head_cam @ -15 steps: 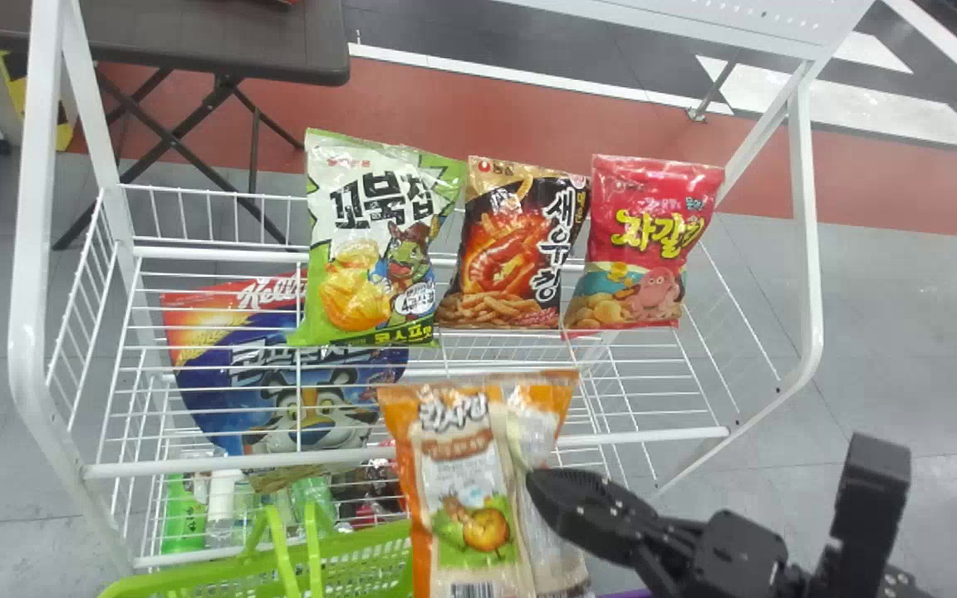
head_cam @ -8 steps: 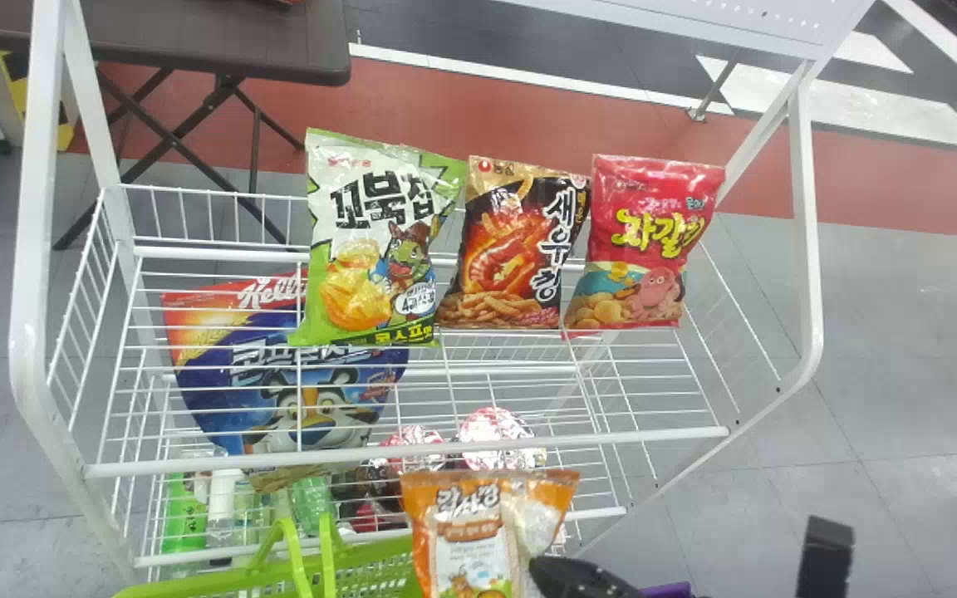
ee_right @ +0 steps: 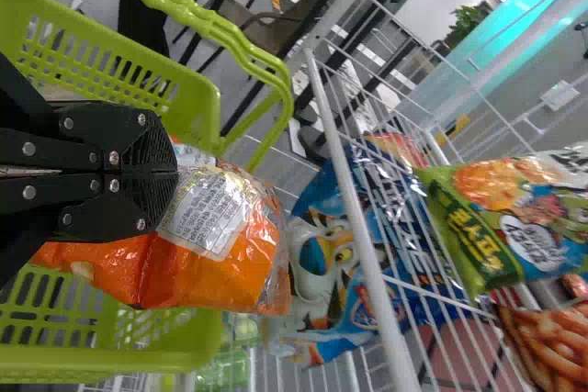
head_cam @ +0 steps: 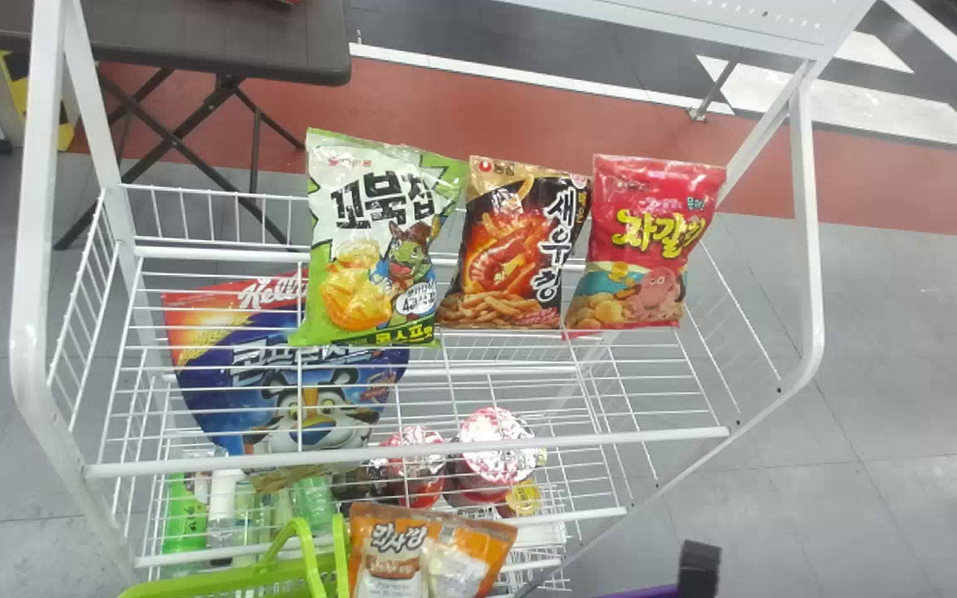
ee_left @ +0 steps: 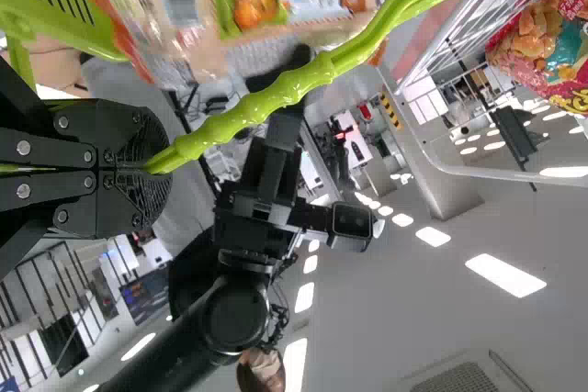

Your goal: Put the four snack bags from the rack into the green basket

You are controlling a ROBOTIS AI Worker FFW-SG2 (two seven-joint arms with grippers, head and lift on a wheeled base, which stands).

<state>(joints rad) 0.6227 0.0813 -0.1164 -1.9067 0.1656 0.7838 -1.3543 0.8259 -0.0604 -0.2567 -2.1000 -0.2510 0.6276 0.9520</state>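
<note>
While the left gripper (ee_left: 158, 168) clasps the handle (ee_left: 294, 85) of the green basket (head_cam: 221, 581), the right gripper (ee_right: 167, 173) pinches an orange bag (head_cam: 391, 563) at its near right end. Farther off, green (head_cam: 375, 241), black (head_cam: 516, 257) and red snack bags (head_cam: 645, 241) stand left to right on the white rack (head_cam: 611, 439).

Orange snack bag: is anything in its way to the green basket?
Nothing visible blocks it: the orange snack bag seems to be over the open green basket, with the handle off to one side.
</note>
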